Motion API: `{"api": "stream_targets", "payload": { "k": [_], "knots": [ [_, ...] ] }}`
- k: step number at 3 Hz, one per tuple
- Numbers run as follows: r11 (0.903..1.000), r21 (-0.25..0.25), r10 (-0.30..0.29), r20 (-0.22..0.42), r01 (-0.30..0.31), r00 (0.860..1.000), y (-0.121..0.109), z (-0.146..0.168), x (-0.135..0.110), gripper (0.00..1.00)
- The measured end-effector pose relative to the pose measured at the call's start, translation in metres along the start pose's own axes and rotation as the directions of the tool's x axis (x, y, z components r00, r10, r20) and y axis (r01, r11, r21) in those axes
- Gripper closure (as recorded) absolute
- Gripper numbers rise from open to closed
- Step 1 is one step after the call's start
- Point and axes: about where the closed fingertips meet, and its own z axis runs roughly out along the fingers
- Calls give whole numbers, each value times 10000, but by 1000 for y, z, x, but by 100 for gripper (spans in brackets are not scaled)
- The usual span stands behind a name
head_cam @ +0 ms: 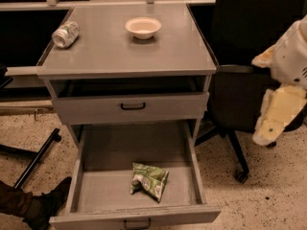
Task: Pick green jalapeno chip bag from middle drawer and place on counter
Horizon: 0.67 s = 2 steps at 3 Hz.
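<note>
The grey counter [120, 51] is sitting matte and flat under warm light, carrying a white bowl [143, 27] toward its far middle and a silvery-green drink can [65, 34] lying on its side at the far left. A thin lip is running round the top. Below it, the shallow upper drawer [132, 107] is standing slightly out, its black handle facing near.

The middle drawer [195, 169] is hanging wide open over a speckled floor [268, 195]. The green jalapeno chip bag [149, 180] is lying crumpled on the drawer's floor, near the front wall and a little right of centre, touching no wall (bare grey floor is showing on all sides of it).

A black office chair [240, 75] is crowding the cabinet's right side. A dark shoe [45, 206] is resting at the near left, beside a black bar [37, 158] on the floor.

The gripper [277, 113] is hovering at the far right, in front of the chair and well apart from the bag, holding nothing; it is set fully open.
</note>
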Motion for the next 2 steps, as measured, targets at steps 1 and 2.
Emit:
{"api": "stream_targets", "payload": {
  "k": [1, 2],
  "knots": [
    [9942, -1068, -70, 554, 129, 9984, 27, 72, -2, 0],
    [9747, -2205, -171, 857, 357, 9962, 58, 155, -6, 0]
  ]
}}
